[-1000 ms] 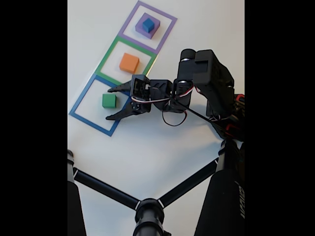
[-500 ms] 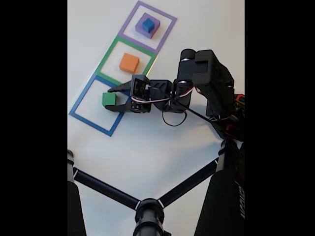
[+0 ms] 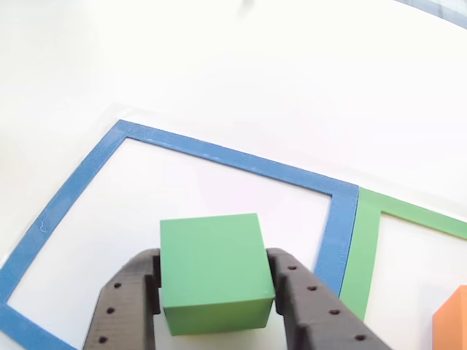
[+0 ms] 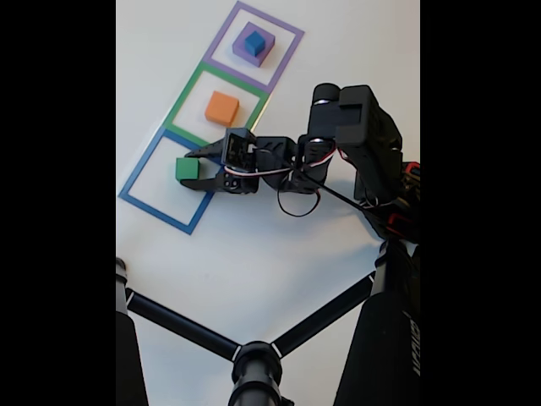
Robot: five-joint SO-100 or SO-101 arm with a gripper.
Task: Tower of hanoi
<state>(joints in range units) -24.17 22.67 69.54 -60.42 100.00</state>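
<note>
Inside the blue square outline [image 4: 165, 182], near the tabletop's left edge: gripper [image 4: 191, 170] clamped on the green block [image 4: 187, 169].

The other view shows both dark fingers [image 3: 128, 295] pressed flat against the block's opposite sides, a squared hold that looks meant for lifting. Orange block [image 4: 221, 108] waits in the green outline [image 4: 218, 106]; blue cube [image 4: 254, 43] tops the purple block [image 4: 243, 52].

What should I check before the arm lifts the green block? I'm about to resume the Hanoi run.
1. Fingers on both sides of the green block: ok.
2. Gripper firmly clamped: ok.
3. Orange block top free to receive green: ok.
4. Blue cube resting on the purple block: ok.
5. Block square between the fingers: ok.
</note>
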